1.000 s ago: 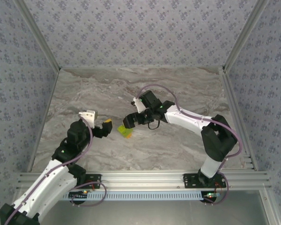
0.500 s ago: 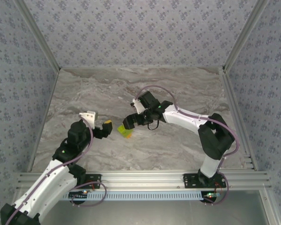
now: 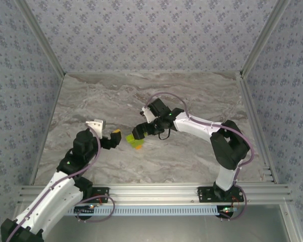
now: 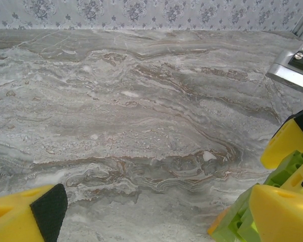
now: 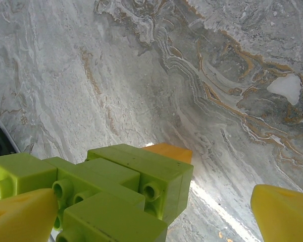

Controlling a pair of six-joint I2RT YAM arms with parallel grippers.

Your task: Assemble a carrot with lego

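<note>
The carrot (image 3: 136, 142), lime-green bricks joined to an orange one, lies on the marble table (image 3: 192, 161) near its middle. In the right wrist view the green bricks (image 5: 126, 184) sit close by the left yellow fingertip (image 5: 20, 217), and the orange brick (image 5: 169, 150) shows behind them. My right gripper (image 3: 140, 127) (image 5: 154, 201) stands open over the carrot, its other finger far off to the right. My left gripper (image 3: 106, 130) (image 4: 154, 206) is open a little to the carrot's left, with bare table between its fingers. The carrot (image 4: 237, 224) shows beside its right finger.
The aluminium frame rail (image 3: 156, 191) runs along the near edge and patterned walls (image 3: 151, 35) close in the other sides. The right gripper's camera (image 4: 293, 75) shows at the upper right of the left wrist view. Bare marble lies behind and to the right of the grippers.
The right arm's elbow has swung a little to the left and its gripper has edged slightly towards the carrot. The left arm and the carrot have stayed put.
</note>
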